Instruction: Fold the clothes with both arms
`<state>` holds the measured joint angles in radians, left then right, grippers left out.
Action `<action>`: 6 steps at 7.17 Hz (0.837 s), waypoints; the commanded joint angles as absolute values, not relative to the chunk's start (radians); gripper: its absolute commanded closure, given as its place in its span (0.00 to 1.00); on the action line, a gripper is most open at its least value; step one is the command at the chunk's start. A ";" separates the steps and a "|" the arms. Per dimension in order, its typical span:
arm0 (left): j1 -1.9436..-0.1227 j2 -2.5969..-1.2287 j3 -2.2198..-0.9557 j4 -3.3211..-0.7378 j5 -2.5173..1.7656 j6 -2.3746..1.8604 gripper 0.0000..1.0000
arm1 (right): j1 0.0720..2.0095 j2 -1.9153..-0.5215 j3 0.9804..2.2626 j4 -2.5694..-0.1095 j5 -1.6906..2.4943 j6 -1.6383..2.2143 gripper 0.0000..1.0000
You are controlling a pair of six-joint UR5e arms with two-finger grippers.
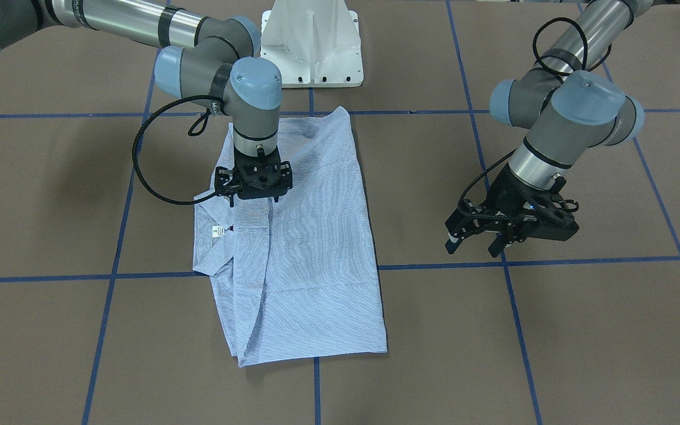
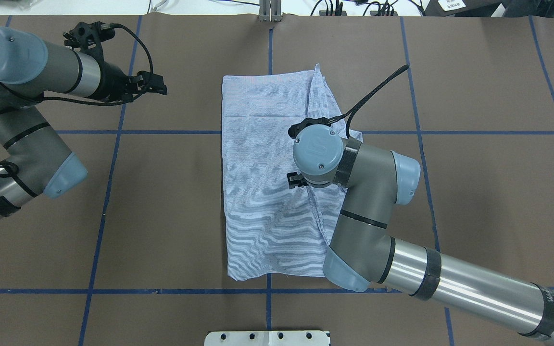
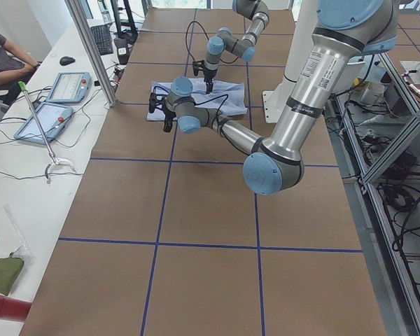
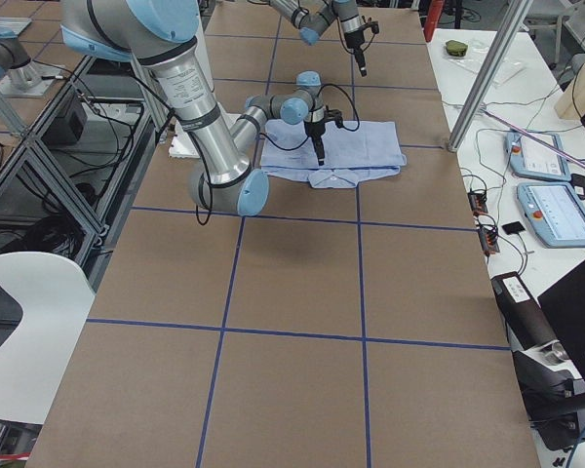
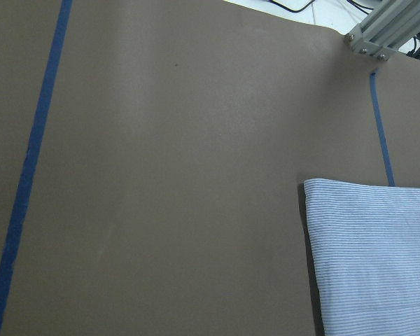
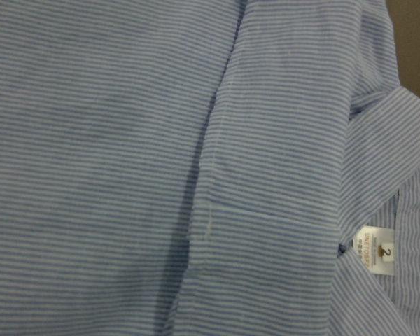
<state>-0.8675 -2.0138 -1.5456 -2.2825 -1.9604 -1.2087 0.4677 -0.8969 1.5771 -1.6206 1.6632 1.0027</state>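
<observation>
One folded shirt [image 1: 310, 248] lies on the table [image 1: 552, 354]. Of two claws, the right gripper [image 1: 253, 195] sits over the shirt's collar, its fingers spread open. The left gripper [image 1: 473, 247] is spread, well beside the shirt.

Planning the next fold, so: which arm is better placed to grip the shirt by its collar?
Right. The right gripper is directly over the shirt, beside the collar; the left gripper is off the cloth, above bare table.

One striped shirt [image 1: 310, 248], two robot arms [image 1: 254, 112] [image 1: 573, 121], one white pedestal [image 1: 311, 50]
</observation>
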 commanded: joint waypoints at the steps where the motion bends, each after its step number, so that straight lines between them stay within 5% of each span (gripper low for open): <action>1: -0.867 -2.017 -1.546 -2.283 -1.960 -1.209 0.00 | 0.459 -0.896 1.575 -1.621 1.663 1.002 0.00; 6: -0.851 -2.025 -1.546 -2.283 -1.960 -1.244 0.00 | 0.460 -0.914 1.568 -1.635 1.664 0.974 0.00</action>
<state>-0.8563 -2.0224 -1.5460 -2.2826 -1.9604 -1.2236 0.4590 -0.9100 1.5686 -1.6265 1.6643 0.9881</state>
